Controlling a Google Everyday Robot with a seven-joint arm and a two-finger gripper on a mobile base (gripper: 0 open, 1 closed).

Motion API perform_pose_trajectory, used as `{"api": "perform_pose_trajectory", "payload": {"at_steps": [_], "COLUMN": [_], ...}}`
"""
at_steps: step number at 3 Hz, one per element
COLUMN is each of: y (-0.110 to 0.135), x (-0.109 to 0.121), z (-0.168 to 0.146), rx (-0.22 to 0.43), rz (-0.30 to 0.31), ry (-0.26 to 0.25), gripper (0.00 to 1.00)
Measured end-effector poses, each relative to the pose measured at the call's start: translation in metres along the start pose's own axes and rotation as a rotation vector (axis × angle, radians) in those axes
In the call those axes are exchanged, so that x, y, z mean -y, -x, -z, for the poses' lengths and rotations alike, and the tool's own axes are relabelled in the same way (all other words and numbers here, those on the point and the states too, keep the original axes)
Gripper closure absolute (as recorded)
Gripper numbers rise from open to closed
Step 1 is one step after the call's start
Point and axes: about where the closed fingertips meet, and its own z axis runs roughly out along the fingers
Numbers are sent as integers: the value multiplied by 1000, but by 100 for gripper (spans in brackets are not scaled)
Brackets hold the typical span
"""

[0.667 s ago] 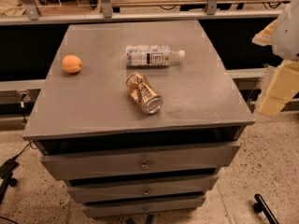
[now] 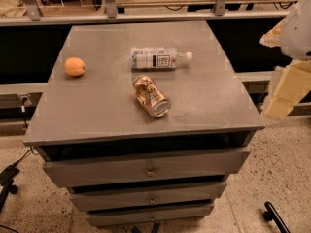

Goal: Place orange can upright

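Note:
The orange can [image 2: 151, 96] lies on its side near the middle of the grey cabinet top [image 2: 97, 115]. It is shiny copper-orange and dented, with its silver end facing the front right. My gripper [image 2: 286, 89] shows as pale cream parts at the right edge of the camera view. It is off the cabinet's right side, well apart from the can and holding nothing that I can see.
A clear plastic bottle [image 2: 159, 58] with a white label lies on its side just behind the can. A round orange fruit [image 2: 75, 66] sits at the left. The cabinet has several drawers [image 2: 150, 170] below. Shelving runs behind it, and cables lie on the floor at the left.

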Motion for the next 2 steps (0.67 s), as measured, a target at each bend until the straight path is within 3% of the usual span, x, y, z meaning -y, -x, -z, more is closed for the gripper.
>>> {"api": "perform_pose_trajectory", "payload": {"at_steps": [1, 2], "y": [44, 114], "x": [7, 26], "z": [-3, 9], "rx": [51, 101], "rz": [0, 22], "ry": [60, 75], "gripper": [0, 0]}}
